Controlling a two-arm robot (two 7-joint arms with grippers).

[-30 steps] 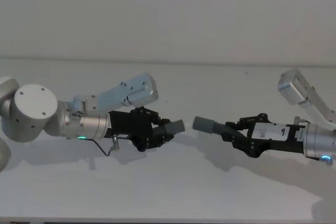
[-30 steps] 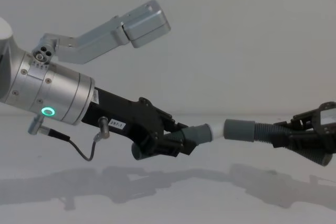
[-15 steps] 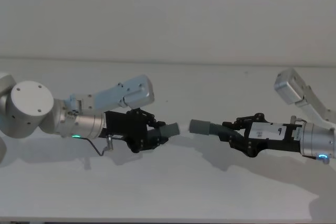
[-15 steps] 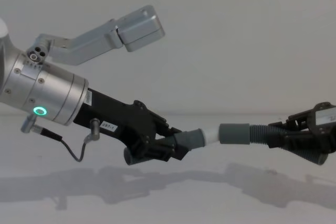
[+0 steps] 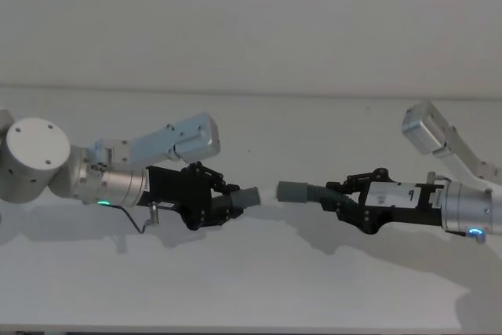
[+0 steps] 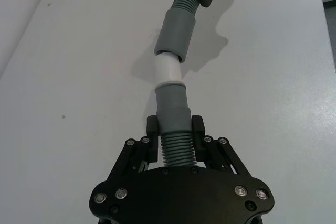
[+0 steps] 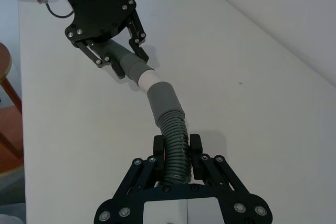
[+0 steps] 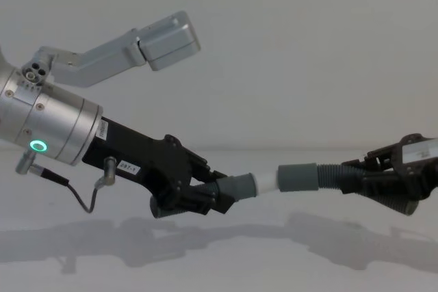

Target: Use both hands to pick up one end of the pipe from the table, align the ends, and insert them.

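Observation:
Both pipe pieces hang above the white table (image 5: 251, 288). My left gripper (image 5: 223, 203) (image 8: 211, 195) (image 6: 174, 127) is shut on the ribbed body of the white-tipped piece (image 6: 174, 103). My right gripper (image 5: 345, 198) (image 8: 356, 179) (image 7: 177, 145) is shut on the ribbed hose of the other piece (image 7: 176, 135). The two pieces point at each other, nearly in line. The white tip (image 8: 264, 181) (image 6: 169, 70) meets the mouth of the grey collar (image 8: 298, 177) (image 7: 164, 100). Its end looks just inside the collar, and most of the white still shows.
A plain white wall (image 5: 251, 21) rises behind the table. A thin cable (image 8: 82, 200) loops under my left wrist. A wooden stool (image 7: 5, 82) stands beyond the table's edge in the right wrist view. The table's front edge (image 5: 235, 329) runs along the bottom of the head view.
Both arms have drifted to the left and slightly down, each with its piece. Slightly more white shows between the left piece's grey end and the collar.

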